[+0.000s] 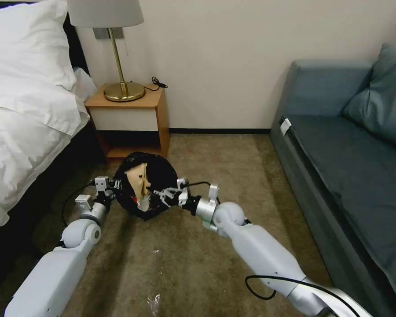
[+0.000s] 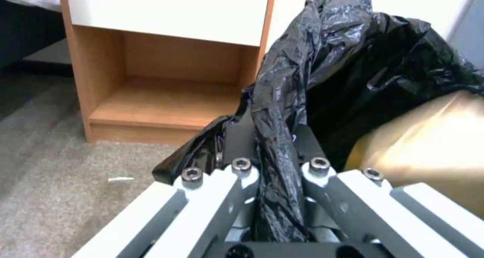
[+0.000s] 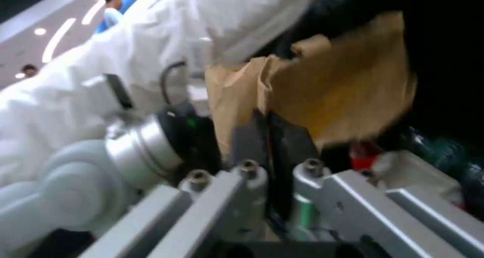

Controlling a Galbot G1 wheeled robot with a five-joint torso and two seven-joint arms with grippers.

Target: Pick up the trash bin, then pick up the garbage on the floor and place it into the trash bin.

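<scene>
- Left tool (image 2: pixel 272 174) pinches the black liner of the trash bin (image 1: pixel 160 176), held above the carpet near the nightstand (image 1: pixel 127 119)
- Right tool (image 3: pixel 270 152) lets go of the tan paper (image 3: pixel 323 95) (inside the bin mouth)

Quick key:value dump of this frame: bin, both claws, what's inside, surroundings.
bin: black-lined, mouth tipped toward the head camera, held between the arms in front of the nightstand
left claw: shut on a bunched fold of the liner
right claw: at the bin mouth, letting go of the tan paper
inside: red-and-white packet below the paper
floor: carpet
sides: bed on the left, sofa on the right
</scene>
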